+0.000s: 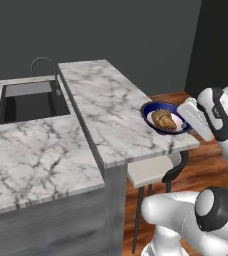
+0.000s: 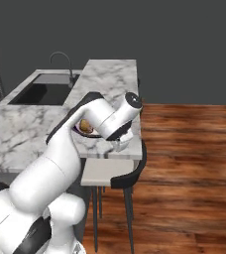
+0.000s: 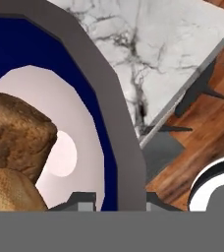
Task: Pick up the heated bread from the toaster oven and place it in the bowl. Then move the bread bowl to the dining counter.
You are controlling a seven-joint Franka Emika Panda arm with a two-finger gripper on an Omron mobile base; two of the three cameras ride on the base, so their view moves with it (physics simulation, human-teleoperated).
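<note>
The dark blue bowl (image 1: 153, 107) with the white inside is at the right edge of the dining counter (image 1: 106, 100), near its front corner. The golden-brown bread (image 1: 165, 120) lies inside the bowl. My gripper (image 1: 185, 126) reaches it from the right, over the wooden floor. In the hand view the bowl's rim (image 3: 111, 98) runs down between my two fingertips, and my gripper (image 3: 120, 201) is shut on it, with the bread (image 3: 15, 142) close at the left. I cannot tell whether the bowl rests on the marble or hangs just above it. The toaster oven is out of view.
A lower marble counter (image 1: 36, 150) with a dark sink (image 1: 31, 102) and a curved tap (image 1: 46, 65) adjoins the dining counter on the left. A stool (image 1: 151, 170) with a black back stands under the counter's front corner. Wooden floor (image 2: 194, 163) lies open to the right.
</note>
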